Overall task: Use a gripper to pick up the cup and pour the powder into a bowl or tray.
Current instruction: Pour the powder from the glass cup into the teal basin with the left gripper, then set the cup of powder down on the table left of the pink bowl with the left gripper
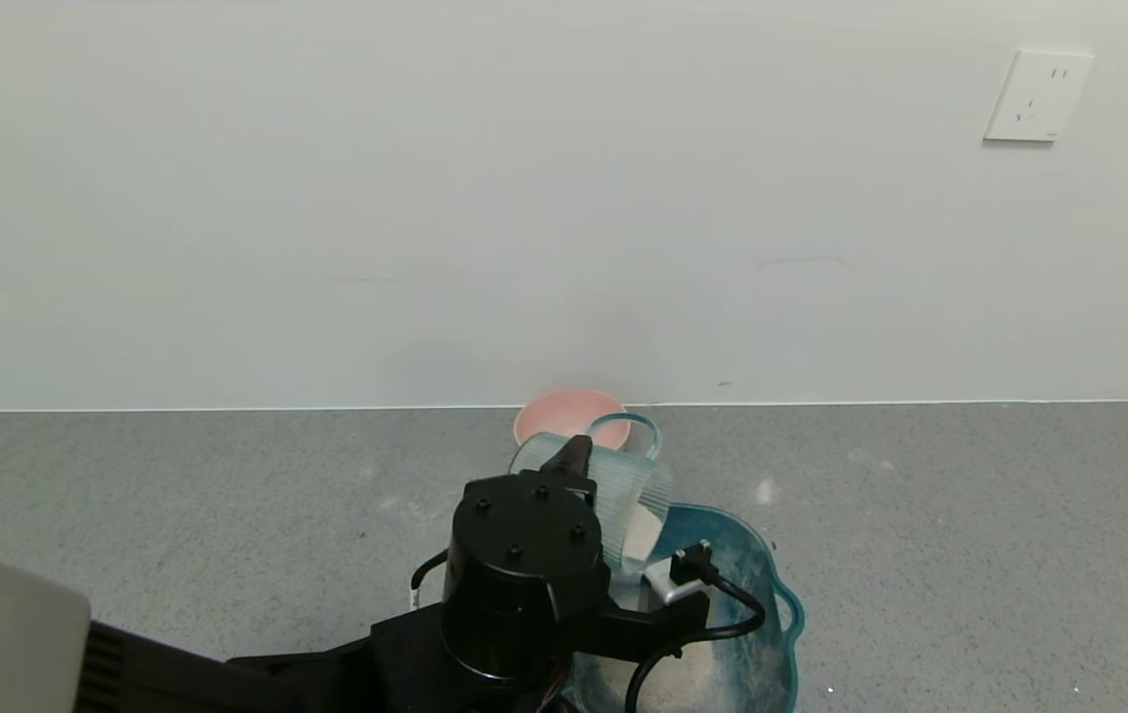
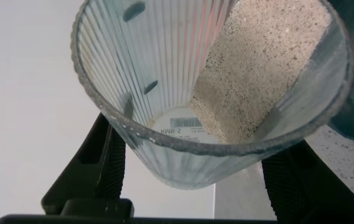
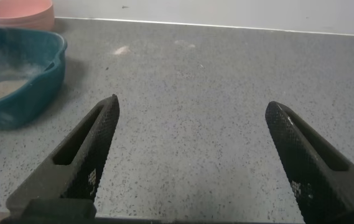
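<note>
My left gripper [image 1: 578,465] is shut on the clear ribbed cup [image 1: 613,485] and holds it tipped on its side above the left part of the teal basin [image 1: 787,606]. In the left wrist view the cup [image 2: 164,74] fills the frame between the two black fingers [image 2: 105,165]. Beige powder [image 2: 260,68] lies along its lower wall toward the mouth. A low patch of powder [image 1: 697,683] lies in the basin, which also shows in the right wrist view [image 3: 51,65]. My right gripper [image 3: 192,106] is open and empty over bare grey table, out of the head view.
A round pink bowl [image 1: 568,414] stands against the white wall just behind the cup, and shows in the right wrist view [image 3: 18,12]. The grey speckled tabletop [image 1: 970,555] spreads to both sides, with a few dusty powder smears [image 1: 767,490].
</note>
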